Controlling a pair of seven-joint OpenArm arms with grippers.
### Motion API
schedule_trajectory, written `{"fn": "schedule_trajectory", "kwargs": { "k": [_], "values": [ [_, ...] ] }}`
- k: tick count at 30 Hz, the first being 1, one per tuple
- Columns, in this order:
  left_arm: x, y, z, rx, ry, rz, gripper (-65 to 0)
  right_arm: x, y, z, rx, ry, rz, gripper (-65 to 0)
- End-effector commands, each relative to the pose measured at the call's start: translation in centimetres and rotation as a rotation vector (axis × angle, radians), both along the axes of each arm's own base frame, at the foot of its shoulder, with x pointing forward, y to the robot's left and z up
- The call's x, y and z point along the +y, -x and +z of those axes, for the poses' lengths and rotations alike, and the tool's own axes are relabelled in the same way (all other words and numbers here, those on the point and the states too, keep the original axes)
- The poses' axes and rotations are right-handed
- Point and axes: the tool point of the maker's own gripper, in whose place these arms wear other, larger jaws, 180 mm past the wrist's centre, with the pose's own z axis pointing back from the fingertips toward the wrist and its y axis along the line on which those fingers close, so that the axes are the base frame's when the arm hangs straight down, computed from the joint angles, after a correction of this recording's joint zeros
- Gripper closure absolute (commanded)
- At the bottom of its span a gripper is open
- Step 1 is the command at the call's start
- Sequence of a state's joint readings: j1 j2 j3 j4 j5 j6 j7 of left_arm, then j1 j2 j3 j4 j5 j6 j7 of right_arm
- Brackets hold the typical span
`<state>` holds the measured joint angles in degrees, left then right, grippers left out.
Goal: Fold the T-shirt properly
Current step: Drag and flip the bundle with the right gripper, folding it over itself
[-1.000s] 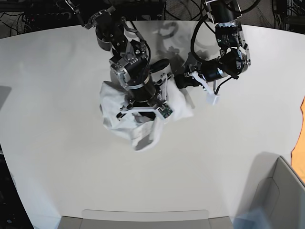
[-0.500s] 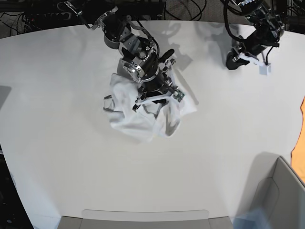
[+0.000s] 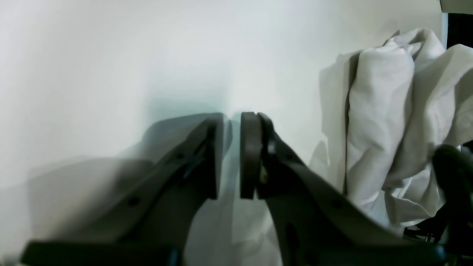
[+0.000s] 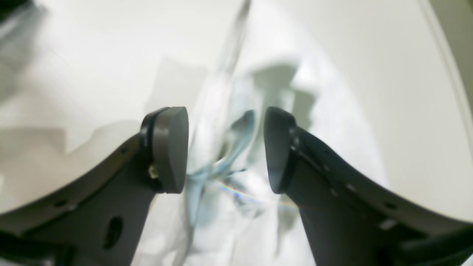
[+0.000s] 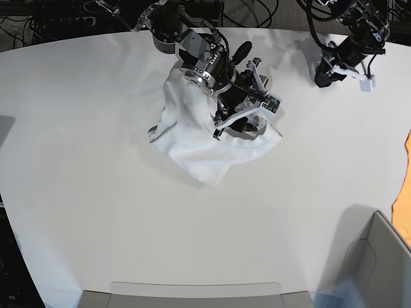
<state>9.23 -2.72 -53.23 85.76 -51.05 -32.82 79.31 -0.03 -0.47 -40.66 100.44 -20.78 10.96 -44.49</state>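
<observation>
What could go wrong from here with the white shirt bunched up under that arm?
1. The plain white cotton T-shirt lies crumpled in a heap; folding it like this would likely lock in creases rather than give a neat fold.
2. The right gripper hangs open right over the fabric, so its fingers could snag a loose fold and drag the heap.
3. The left gripper holds nothing, away from the shirt, so nothing pins the cloth.
</observation>
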Motion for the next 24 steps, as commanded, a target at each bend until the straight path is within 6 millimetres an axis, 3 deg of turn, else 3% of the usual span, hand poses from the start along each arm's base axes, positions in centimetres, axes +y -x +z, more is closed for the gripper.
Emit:
{"fn": "schedule_trajectory", "kwargs": {
  "k": [1,4,7,11,14,17,21,24],
  "values": [
    [0.3,-0.3,0.5,-0.015,-0.018,-0.01,-8.6,0.8,-0.8,3.1,-0.069,-0.081,0.002,-32.6],
    [0.4,-0.3,0.5,-0.015,-0.019,-0.008,-8.6,0.2,-1.5,5.5,-0.115,-0.129,-0.023,-32.4],
    [0.4,-0.3,0.5,-0.015,-0.017,-0.008,-8.6,-2.9,-3.8,6.3,-0.129,-0.14,-0.137,-31.5],
    [0.3,-0.3,0.5,-0.015,-0.015,-0.009,-8.6,-5.4,-5.0,5.6,-0.122,-0.121,-0.209,-23.6],
    [0.2,-0.3,0.5,-0.015,-0.014,-0.009,-8.6,-7.3,-4.2,3.2,-0.076,-0.042,-0.226,-16.5],
    [-0.5,-0.3,0.2,-0.015,0.004,-0.005,-8.6,-6.2,-2.1,0.3,-0.013,0.036,-0.154,-12.1],
    [-0.6,-0.3,0.2,-0.015,0.007,-0.004,-8.6,-3.0,1.1,-4.0,0.067,0.122,-0.015,-12.7],
    [-0.6,-0.3,0.2,-0.015,0.007,-0.004,-8.6,0.2,3.2,-3.2,0.061,0.09,0.074,-13.0]
  ]
}}
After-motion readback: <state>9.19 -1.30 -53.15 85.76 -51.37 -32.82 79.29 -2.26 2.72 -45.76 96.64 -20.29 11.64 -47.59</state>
